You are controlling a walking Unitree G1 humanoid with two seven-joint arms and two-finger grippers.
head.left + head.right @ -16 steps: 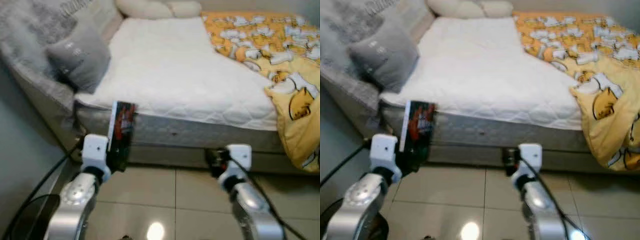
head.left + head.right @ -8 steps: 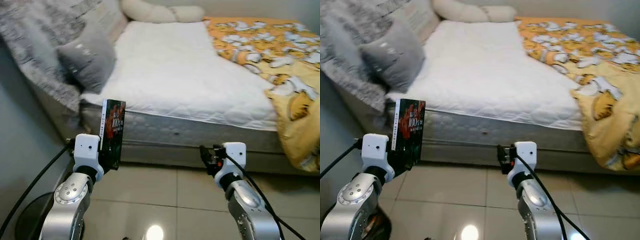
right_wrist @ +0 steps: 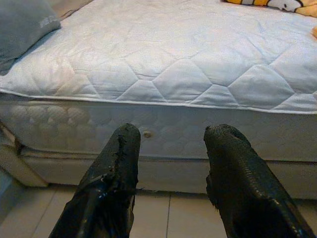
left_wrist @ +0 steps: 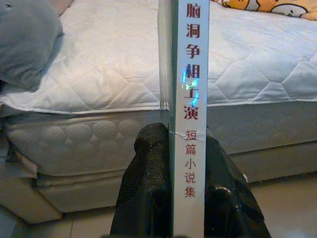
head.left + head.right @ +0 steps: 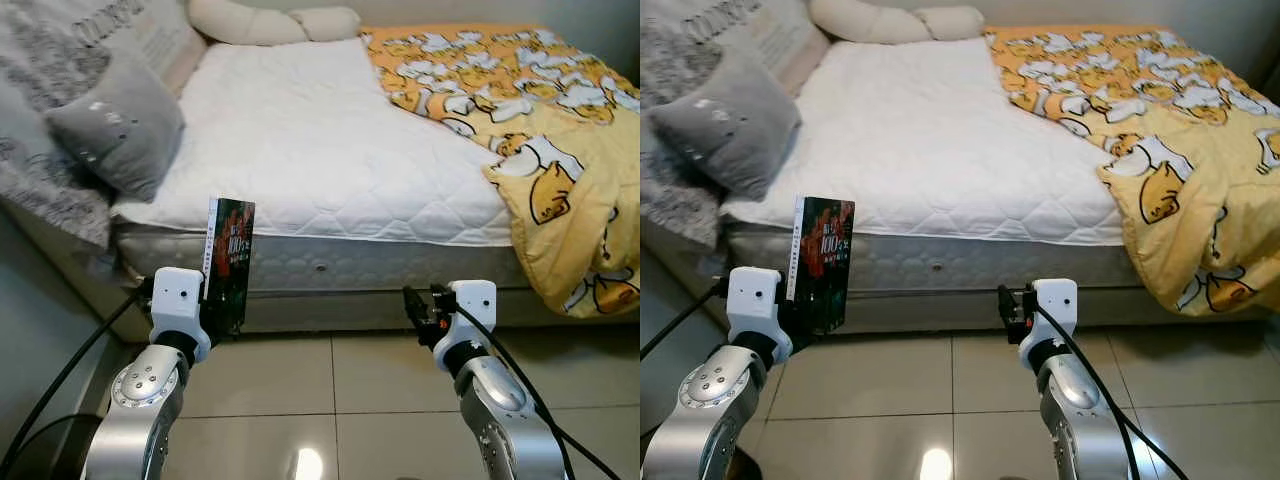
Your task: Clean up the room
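Left hand [image 4: 176,198] raised ahead of the body, clamped on an upright book [image 5: 229,262], spine toward the wrist camera, bed [image 5: 320,150] just beyond. Right hand [image 3: 171,148] level beside it, fingers [image 3: 121,163] spread, holding nothing. Same grip as half a second ago; camera view swung right.

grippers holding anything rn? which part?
The left gripper holds a book upright, with the fingers clamped on its lower end, one on each side of the spine. The right gripper is open and empty, facing the bed.
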